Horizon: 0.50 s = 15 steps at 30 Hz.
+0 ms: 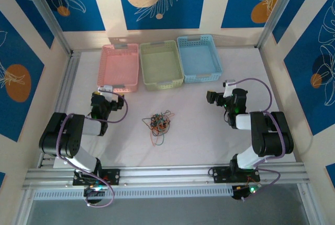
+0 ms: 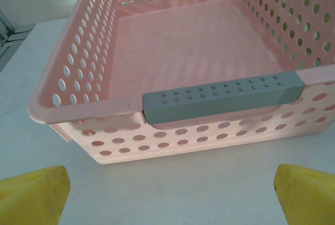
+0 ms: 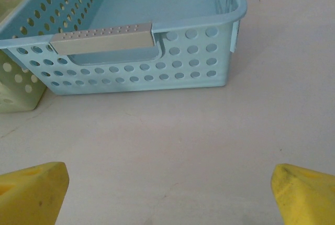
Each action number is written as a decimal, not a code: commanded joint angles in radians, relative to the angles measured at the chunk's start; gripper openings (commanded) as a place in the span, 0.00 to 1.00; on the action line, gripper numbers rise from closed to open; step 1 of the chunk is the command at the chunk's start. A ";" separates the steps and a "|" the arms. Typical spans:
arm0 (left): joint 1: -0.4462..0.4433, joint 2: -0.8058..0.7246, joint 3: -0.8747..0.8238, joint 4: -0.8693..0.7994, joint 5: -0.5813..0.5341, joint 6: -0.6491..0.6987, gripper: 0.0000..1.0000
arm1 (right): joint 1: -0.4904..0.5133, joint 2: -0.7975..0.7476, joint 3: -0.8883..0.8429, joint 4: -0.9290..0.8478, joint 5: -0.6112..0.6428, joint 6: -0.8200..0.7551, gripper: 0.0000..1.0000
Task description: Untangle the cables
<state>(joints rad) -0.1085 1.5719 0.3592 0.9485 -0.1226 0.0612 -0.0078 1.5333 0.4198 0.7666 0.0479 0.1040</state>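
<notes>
We are looking at the cables (image 1: 158, 122), lying as one small knotted clump of red, green and black strands on the table (image 1: 209, 141), at 6 o'clock from the green basket (image 1: 162, 85) in the overhead view. The left gripper (image 2: 168, 196) is standing wide open at about 10 o'clock from the clump, facing the pink basket (image 2: 94, 131). The right gripper (image 3: 167, 193) is standing just as open at about 2 o'clock, facing the blue basket (image 3: 199, 63). Neither is holding or touching anything.

We are judging the wires to be very light, thin and limp, and probably springy in their curls, so a tug on one strand is likely going to drag the whole clump across the smooth table. We are favouring a pinch on the loose loop sticking out at the clump's 6 o'clock edge. The other gripper would be taking the knot's far side, pulling apart gently so the thin wires are not slipping from the jaws.
</notes>
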 commanded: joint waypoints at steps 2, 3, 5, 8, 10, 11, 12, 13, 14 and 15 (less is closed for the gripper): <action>0.009 -0.011 0.007 0.001 0.023 0.008 1.00 | -0.004 -0.014 0.008 0.015 -0.016 -0.008 0.99; 0.010 -0.010 0.009 -0.001 0.023 0.008 1.00 | -0.007 -0.013 0.008 0.016 -0.021 -0.008 0.99; 0.011 -0.010 0.011 -0.005 0.024 0.006 1.00 | -0.009 -0.013 0.009 0.016 -0.025 -0.006 0.99; 0.008 -0.012 0.002 0.015 -0.010 0.004 1.00 | -0.013 -0.013 0.011 0.012 -0.030 -0.004 0.99; 0.007 -0.020 -0.022 0.053 -0.097 -0.028 1.00 | -0.011 -0.013 0.011 0.013 -0.028 -0.005 0.99; 0.006 -0.046 -0.043 0.080 -0.113 -0.032 1.00 | -0.004 -0.015 0.008 0.017 -0.020 -0.010 0.99; 0.005 -0.081 -0.057 0.074 -0.111 -0.029 1.00 | 0.007 -0.020 0.000 0.027 0.019 -0.012 0.99; -0.001 -0.138 -0.068 0.045 -0.105 -0.018 1.00 | 0.033 -0.043 -0.008 0.031 0.086 -0.017 0.99; -0.013 -0.200 -0.076 0.012 -0.108 -0.003 1.00 | 0.055 -0.095 -0.014 0.002 0.135 -0.029 0.99; -0.023 -0.264 -0.080 -0.030 -0.115 0.007 1.00 | 0.074 -0.144 -0.013 -0.038 0.169 -0.038 0.99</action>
<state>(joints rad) -0.1146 1.4433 0.2928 0.9302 -0.1989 0.0555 0.0208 1.5005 0.4137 0.7456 0.1066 0.0998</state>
